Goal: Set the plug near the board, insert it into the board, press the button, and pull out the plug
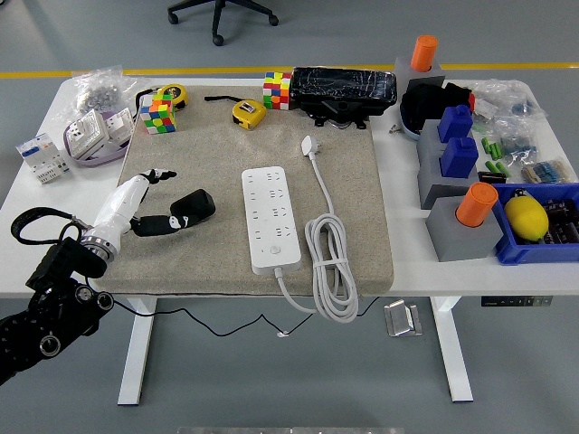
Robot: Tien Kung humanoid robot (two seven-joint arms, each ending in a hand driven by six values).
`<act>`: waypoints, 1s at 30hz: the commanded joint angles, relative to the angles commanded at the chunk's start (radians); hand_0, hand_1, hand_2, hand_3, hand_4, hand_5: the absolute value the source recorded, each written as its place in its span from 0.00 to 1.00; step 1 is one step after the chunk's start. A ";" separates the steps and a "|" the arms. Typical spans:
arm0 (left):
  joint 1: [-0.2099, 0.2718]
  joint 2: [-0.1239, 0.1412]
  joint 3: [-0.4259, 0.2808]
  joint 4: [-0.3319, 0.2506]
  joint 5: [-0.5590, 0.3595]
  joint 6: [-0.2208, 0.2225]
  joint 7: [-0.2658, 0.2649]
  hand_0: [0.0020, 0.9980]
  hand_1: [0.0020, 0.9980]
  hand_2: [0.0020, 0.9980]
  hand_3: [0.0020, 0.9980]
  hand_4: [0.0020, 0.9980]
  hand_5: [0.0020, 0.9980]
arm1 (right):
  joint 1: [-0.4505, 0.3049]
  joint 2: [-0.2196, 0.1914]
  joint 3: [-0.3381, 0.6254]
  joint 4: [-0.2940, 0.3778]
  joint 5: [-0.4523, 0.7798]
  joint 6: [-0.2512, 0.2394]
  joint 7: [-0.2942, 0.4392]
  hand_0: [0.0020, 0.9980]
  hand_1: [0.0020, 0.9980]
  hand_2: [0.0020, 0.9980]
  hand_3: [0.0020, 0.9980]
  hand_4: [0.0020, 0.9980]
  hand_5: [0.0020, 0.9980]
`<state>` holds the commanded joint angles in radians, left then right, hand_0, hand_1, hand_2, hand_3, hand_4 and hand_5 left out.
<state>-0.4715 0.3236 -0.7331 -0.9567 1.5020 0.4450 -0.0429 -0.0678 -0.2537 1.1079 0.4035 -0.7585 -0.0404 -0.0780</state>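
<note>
At right: blue bin (516,246) with a lemon (526,217) in it.
We see left hand (156,201) relaxed open, empty, beside power strip (270,218); plug (312,146) unplugged.

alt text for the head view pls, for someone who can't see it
A white multi-socket power strip lies on a beige mat on a white table, its white cord coiled to its right and the white plug lying unplugged beyond. The robot's left hand, white with black fingers, reaches over the mat beside a black adapter, holding nothing.

Black left arm (45,307), white forearm shell, black-fingered hand (167,215).
</note>
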 joint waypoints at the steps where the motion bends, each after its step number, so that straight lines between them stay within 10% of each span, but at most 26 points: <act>1: -0.001 -0.001 0.001 0.000 0.000 0.000 0.000 0.82 0.81 0.82 0.81 1.00 0.37 | 0.000 0.000 0.000 0.000 0.000 0.000 0.000 0.61 0.67 0.64 0.57 0.98 0.59; 14: -0.059 -0.026 0.077 0.048 -0.027 0.004 0.004 0.75 0.69 0.70 0.75 1.00 0.30 | 0.003 -0.002 -0.005 0.005 0.000 0.000 0.000 0.61 0.67 0.64 0.57 0.98 0.59; 15: -0.066 -0.028 0.085 0.055 -0.030 0.006 0.004 0.67 0.61 0.59 0.60 0.96 0.12 | 0.004 -0.002 -0.004 0.005 0.000 0.000 0.000 0.61 0.67 0.64 0.57 0.98 0.59; 30: -0.122 -0.043 0.165 0.107 -0.064 0.022 0.014 0.51 0.51 0.56 0.57 0.86 0.01 | 0.005 -0.003 -0.006 0.007 0.001 -0.001 0.000 0.61 0.67 0.64 0.57 0.98 0.59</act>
<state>-0.5930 0.2806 -0.5683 -0.8492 1.4380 0.4670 -0.0285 -0.0629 -0.2572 1.1019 0.4108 -0.7573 -0.0411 -0.0780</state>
